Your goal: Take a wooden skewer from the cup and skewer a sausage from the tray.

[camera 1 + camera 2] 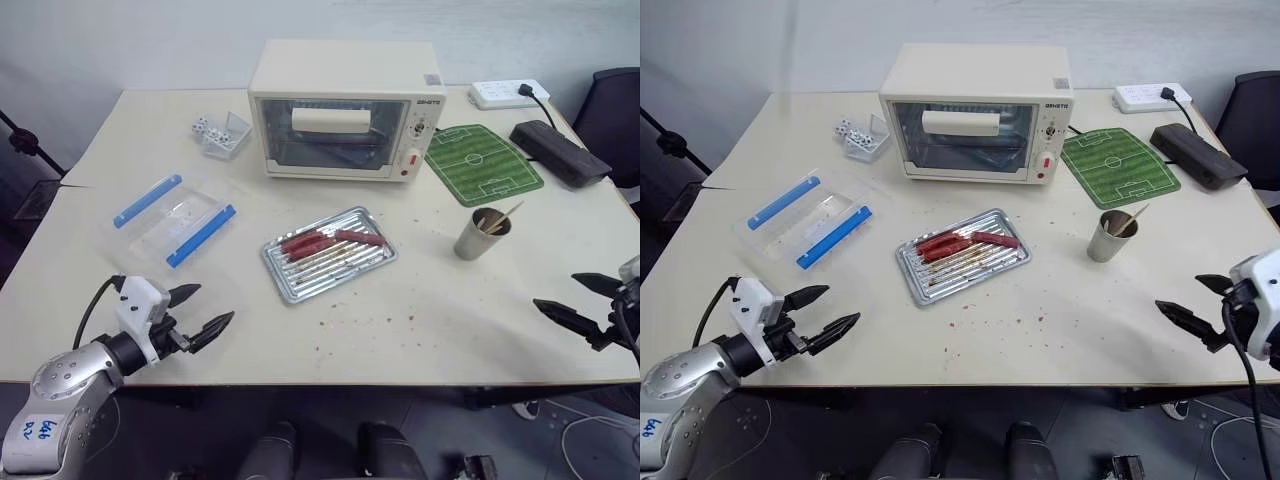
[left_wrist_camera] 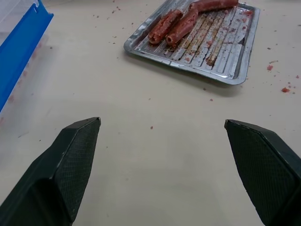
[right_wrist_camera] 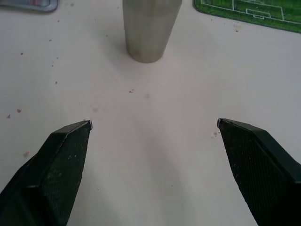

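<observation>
Shiny silver, the tray (image 1: 330, 254) lies mid-table holding the dark-red sausages (image 1: 330, 240) along its far side. At its three o'clock, well apart, the steel cup (image 1: 482, 234) stands with wooden skewers (image 1: 497, 220) poking from it. The left gripper (image 1: 200, 310) hangs at the tray's eight o'clock near the table's (image 1: 420, 310) front edge, jaws spread wide and empty, bare tabletop between it and the tray. The right gripper (image 1: 1200, 305) hovers at the cup's five o'clock by the right front corner, jaws likewise spread and empty, open surface ahead.
</observation>
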